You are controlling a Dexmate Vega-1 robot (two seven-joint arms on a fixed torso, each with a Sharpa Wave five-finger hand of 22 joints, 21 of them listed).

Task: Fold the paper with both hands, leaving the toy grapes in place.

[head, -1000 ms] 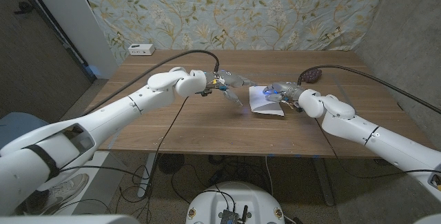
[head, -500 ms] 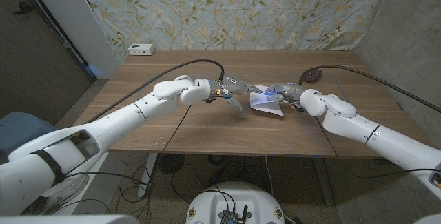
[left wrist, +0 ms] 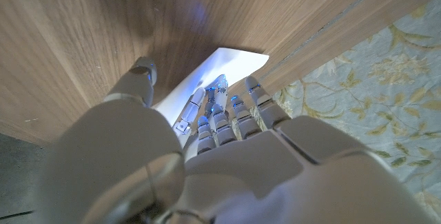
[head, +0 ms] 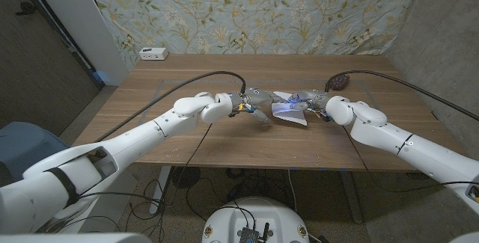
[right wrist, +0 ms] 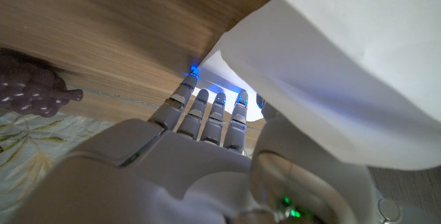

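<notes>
The white paper (head: 290,111) lies mid-table, its near edge lifted off the wood. My right hand (head: 313,100) is at its right side. In the right wrist view its fingers (right wrist: 207,114) reach under the raised sheet (right wrist: 331,65), without pinching the paper. My left hand (head: 253,105) is at the paper's left edge. Its straight fingers (left wrist: 224,110) reach to the sheet (left wrist: 227,69), with the thumb held apart. The dark purple toy grapes (head: 338,82) sit behind my right hand, off the paper (right wrist: 31,86).
A white box (head: 153,53) stands at the table's far left corner. Black cables run along both arms over the table. The flowered cloth hangs right behind the table's far edge (head: 262,56).
My left hand has moved right, from short of the paper up to its left edge. The paper's near edge has risen. The grapes have stayed put.
</notes>
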